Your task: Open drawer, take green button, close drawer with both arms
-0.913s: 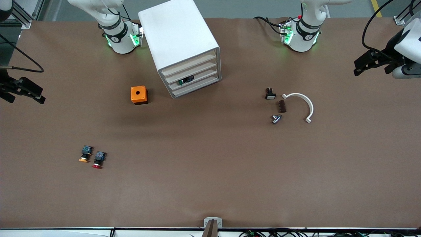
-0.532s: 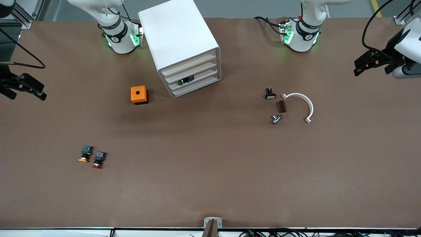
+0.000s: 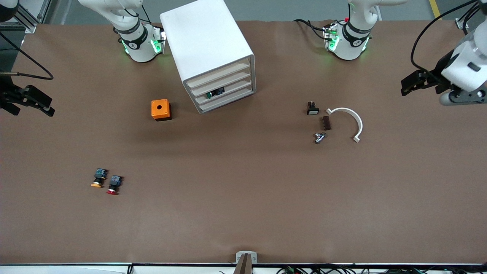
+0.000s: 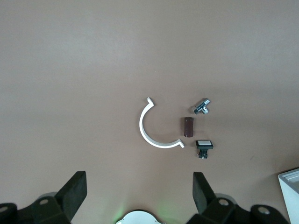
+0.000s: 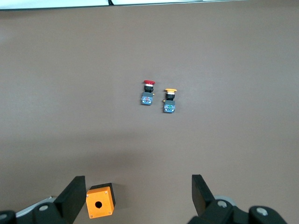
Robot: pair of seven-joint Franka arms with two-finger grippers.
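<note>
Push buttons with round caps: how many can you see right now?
3. The green-capped button lies in the drawer, second from bottom in the cabinet. The orange-capped button and red-capped button lie side by side toward the right arm's end. The other drawers may hide more.

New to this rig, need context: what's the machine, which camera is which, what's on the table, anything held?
Two white robot arms stand at a brown table. One picture looks down from across the table; the other two come from cameras on each arm's wrist. The left end effector and right end effector hang open over opposite table ends, holding nothing. A white cabinet holds the drawer with the green button showing inside. Also there: an orange box, two buttons capped orange and red, and a white curved bracket beside small parts.
</note>
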